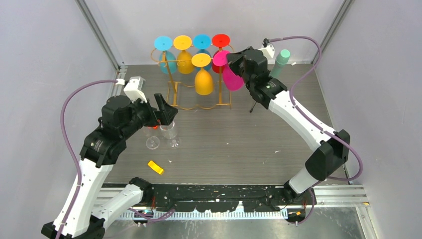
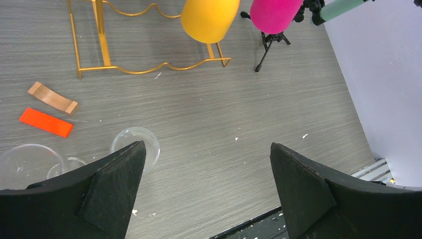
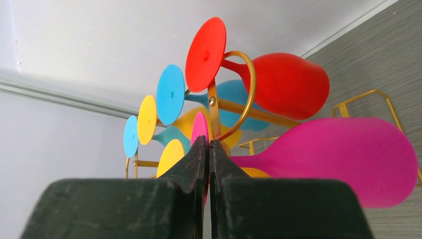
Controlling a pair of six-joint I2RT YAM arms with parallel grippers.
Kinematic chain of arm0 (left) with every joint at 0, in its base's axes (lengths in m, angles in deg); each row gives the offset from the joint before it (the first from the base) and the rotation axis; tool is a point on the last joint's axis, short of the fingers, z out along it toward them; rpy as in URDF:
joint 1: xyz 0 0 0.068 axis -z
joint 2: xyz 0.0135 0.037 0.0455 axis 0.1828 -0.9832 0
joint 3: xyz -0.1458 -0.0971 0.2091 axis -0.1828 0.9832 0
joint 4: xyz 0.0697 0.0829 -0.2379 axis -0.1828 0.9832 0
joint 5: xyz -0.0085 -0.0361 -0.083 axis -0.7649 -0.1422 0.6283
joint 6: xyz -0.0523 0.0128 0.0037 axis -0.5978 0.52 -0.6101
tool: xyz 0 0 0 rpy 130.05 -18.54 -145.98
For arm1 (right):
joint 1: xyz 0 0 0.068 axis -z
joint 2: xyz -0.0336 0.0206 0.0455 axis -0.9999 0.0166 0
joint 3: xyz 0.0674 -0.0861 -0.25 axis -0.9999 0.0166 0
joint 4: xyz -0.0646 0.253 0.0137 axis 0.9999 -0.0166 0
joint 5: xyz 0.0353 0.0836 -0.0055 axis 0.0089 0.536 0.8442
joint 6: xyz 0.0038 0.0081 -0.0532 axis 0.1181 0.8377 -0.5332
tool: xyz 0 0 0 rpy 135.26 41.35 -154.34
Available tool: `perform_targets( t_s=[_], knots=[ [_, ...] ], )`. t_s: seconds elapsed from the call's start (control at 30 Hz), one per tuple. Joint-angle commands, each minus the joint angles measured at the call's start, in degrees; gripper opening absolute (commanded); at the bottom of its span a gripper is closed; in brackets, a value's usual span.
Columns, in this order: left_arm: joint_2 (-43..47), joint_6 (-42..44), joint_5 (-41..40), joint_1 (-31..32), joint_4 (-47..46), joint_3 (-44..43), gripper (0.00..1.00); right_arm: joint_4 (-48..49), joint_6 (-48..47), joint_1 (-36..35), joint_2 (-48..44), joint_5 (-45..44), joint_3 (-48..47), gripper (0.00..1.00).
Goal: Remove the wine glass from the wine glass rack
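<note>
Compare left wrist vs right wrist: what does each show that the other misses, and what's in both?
Left wrist only: the open left gripper, clear glasses, an orange block and a black tripod on the table.
Right wrist only: the right gripper shut on the foot of the pink wine glass, plus a red glass and blue glass feet up on the wine glass rack.
Both: the pink bowl, a yellow glass, the gold rack.

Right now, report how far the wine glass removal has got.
Done: the right gripper is shut on the foot of the pink wine glass. In hand: that glass is tilted at the right end of the wine glass rack, its foot close beside the top rail. Left: draw it clear and set it down. The left gripper is open over the table, holding nothing.
</note>
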Motion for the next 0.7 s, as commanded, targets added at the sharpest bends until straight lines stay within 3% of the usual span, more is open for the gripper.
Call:
perform_targets(
  t_s=[0.0,0.67],
  knots=[
    [0.78,-0.56,-0.8,-0.24,-1.45,-0.07,0.98,2.25,2.44,0.12,-5.4,-0.18,1.48,0.0],
    [1.38,-0.94,-0.98,-0.24,-1.58,0.08,0.98,5.57,6.74,0.7,-5.87,10.34,4.28,0.0]
  ],
)
